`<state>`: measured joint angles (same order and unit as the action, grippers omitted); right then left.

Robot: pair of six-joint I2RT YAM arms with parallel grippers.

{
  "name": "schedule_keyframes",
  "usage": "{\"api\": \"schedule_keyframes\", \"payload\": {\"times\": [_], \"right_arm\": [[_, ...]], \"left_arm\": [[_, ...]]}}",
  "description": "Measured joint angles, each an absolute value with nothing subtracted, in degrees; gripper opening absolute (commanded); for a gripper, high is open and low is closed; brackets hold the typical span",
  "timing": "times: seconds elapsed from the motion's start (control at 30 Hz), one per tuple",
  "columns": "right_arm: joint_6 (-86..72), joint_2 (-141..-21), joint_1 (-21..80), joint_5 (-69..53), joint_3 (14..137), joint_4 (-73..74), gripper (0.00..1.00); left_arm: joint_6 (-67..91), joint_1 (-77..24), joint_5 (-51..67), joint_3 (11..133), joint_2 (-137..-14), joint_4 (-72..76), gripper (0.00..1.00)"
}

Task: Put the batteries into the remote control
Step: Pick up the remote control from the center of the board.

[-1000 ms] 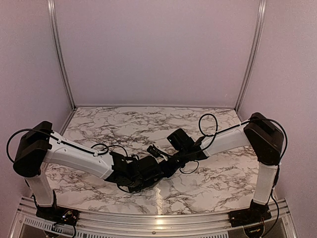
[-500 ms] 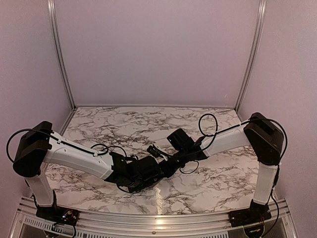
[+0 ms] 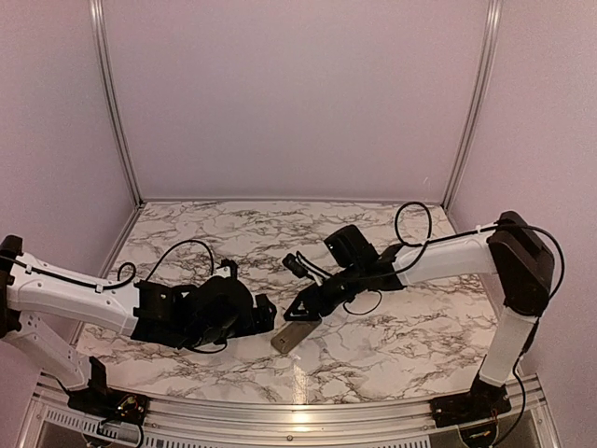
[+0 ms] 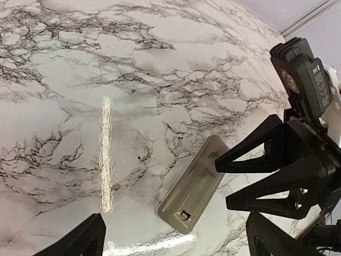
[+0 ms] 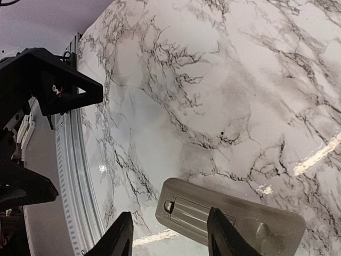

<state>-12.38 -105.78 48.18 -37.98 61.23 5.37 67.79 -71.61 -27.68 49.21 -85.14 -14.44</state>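
The remote control [image 3: 295,335] lies flat on the marble table with its grey-beige back up and the battery recess open. It also shows low in the right wrist view, remote control [image 5: 240,220]. My right gripper [image 3: 305,311] hovers just over its far end, jaws apart, right gripper [image 5: 170,240], gripping nothing. My left gripper [image 3: 263,314] stands wide open a little to the remote's left, left gripper [image 4: 176,242], holding nothing. The batteries are out of view.
The table's metal front rail [image 5: 74,176] runs close to the remote's near end. Purple walls [image 3: 298,93] enclose the table at the back and sides. Both arms lie low across the front half of the marble.
The two grippers were bunched together over the remote. The left arm has drawn back to the left and opened wide, the right gripper has opened, and the remote now lies exposed on the table.
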Motion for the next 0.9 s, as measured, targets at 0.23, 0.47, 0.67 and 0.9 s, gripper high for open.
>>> {"api": "schedule_keyframes", "payload": {"times": [0.23, 0.47, 0.67, 0.9], "right_arm": [[-13.3, -94.3, 43.2, -37.5, 61.2, 5.5, 0.73], [-13.1, -80.3, 36.8, -30.6, 53.3, 3.4, 0.99], [-14.6, -69.5, 32.6, -26.1, 45.3, 0.3, 0.99], [-16.0, -64.7, 30.4, -25.4, 42.0, -2.4, 0.99]], "left_arm": [[47.9, -70.5, -25.9, 43.4, -77.2, -4.7, 0.99], [32.2, -69.8, -18.8, 52.5, -86.3, -6.7, 0.95], [24.3, -69.7, -14.9, 61.3, -97.1, -11.7, 0.91], [20.5, -69.0, -12.3, 69.9, -106.9, -18.1, 0.81]]}}
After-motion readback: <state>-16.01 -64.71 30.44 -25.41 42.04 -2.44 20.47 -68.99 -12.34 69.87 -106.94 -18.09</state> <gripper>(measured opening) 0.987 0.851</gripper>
